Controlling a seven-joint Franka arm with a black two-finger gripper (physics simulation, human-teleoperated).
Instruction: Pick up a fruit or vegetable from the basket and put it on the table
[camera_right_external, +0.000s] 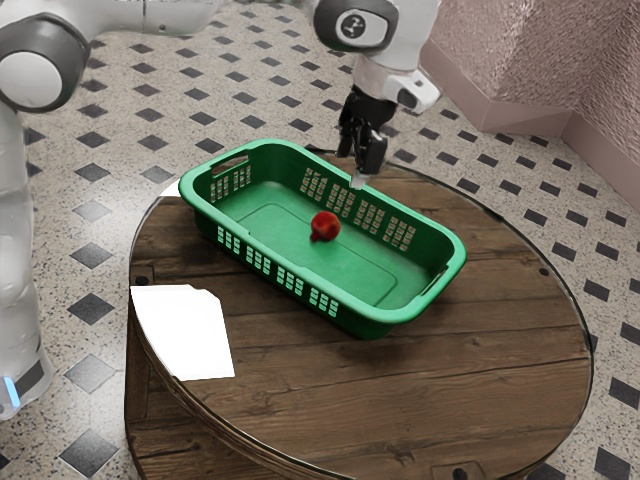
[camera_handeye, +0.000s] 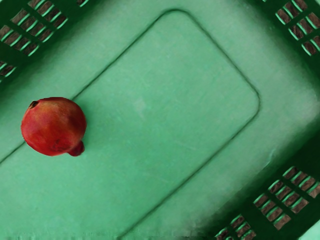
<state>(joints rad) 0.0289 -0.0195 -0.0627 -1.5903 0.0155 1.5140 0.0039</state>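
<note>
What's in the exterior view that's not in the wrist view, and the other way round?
Exterior view: the arm, the gripper, the pink wall and a white patch on the table.
Wrist view: a small dark spot on the fruit.
Both: the same red fruit, inside the green basket.

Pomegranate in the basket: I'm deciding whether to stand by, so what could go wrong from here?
The pomegranate sits well off the wrist view's centre, so if the gripper came straight down it might miss. Being round, the fruit could roll if nudged. The raised walls of the green basket might get clipped too.
</note>
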